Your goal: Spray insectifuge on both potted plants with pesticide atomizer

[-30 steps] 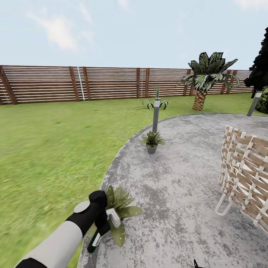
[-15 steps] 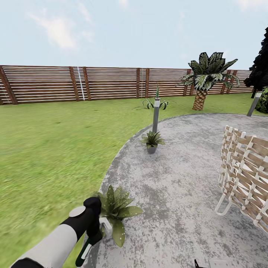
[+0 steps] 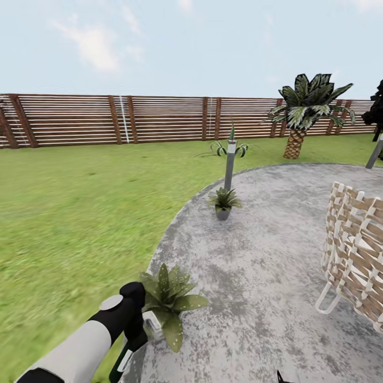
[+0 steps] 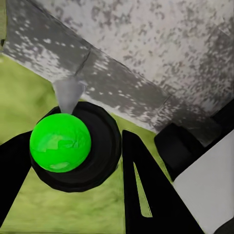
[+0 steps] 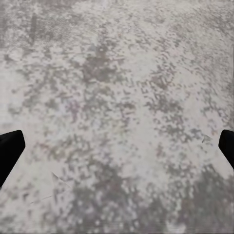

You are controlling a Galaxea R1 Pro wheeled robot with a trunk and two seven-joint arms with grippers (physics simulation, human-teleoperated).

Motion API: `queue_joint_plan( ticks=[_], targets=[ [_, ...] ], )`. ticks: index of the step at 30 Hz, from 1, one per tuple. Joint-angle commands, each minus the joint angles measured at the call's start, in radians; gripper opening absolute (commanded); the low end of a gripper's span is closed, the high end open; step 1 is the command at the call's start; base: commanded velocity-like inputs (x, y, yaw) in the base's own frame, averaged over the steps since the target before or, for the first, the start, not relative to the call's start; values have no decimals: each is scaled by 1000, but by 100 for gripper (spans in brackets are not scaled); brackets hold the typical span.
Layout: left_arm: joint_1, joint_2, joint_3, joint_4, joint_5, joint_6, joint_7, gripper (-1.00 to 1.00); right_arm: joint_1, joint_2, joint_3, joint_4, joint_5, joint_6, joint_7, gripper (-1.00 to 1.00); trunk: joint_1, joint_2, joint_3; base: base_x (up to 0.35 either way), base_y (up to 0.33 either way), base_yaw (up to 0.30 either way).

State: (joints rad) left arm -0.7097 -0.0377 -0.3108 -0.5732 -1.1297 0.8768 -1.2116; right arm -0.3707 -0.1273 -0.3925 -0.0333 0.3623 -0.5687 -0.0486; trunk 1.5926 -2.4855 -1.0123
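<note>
Clenched round the pesticide atomizer [image 3: 127, 355], the left gripper [image 3: 137, 332] hangs low at the near left of the head view, just over the edge where lawn meets patio. From the left wrist, black fingers [image 4: 141, 190] flank the bottle on both sides, and its bright green top faces the camera. The bottle hangs tilted, dark body slanting down and left below the fingers, whitish trigger head [image 3: 152, 323] up beside the leaves.

I judge it light and rigid, a small plastic bottle with smooth sides that could slide or twist in the jaws, especially while the trigger is worked. The best hold looks to be across the body just under the head, where the neck stops it slipping through; that is about where it sits now.

Touching or nearly touching the trigger head is the near potted plant [image 3: 169, 298], on the patio [image 3: 255, 276] edge. The far potted plant [image 3: 224, 201] stands well beyond, just in front of a grey bollard lamp [image 3: 230, 165].

Out at the right wrist, the right gripper [image 5: 117, 146] is released, its tips wide apart above bare stone. A woven chair [image 3: 354, 260] stands at right.
</note>
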Motion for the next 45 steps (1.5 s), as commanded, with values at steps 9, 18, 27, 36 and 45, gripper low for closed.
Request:
queue_joint_plan(
  ticks=[9, 18, 27, 36, 45],
  targets=[
    [-1, -1, -8, 3, -16, 7, -8, -100, 0, 0, -5, 1, 11, -2, -5, 100, 0, 0, -1, -65, -186, 83],
    [1, 5, 5, 77, -2, 4, 38, -100, 0, 0, -5, 1, 11, -3, -5, 100, 0, 0, -1, 0, 0, 22],
    [-1, 28, 43, 27, -3, 3, 46, -100, 0, 5, -5, 1, 11, -3, -5, 100, 0, 0, -1, 0, 0, 0],
    [15, -13, 43, 7, -2, 2, 50, -100, 0, 5, -5, 1, 11, -3, -5, 100, 0, 0, -1, 0, 0, 0],
    [37, 30, 42, 4, -4, 1, 50, -100, 0, 5, -5, 1, 11, -3, -5, 100, 0, 0, -1, 0, 0, 0]
  ],
)
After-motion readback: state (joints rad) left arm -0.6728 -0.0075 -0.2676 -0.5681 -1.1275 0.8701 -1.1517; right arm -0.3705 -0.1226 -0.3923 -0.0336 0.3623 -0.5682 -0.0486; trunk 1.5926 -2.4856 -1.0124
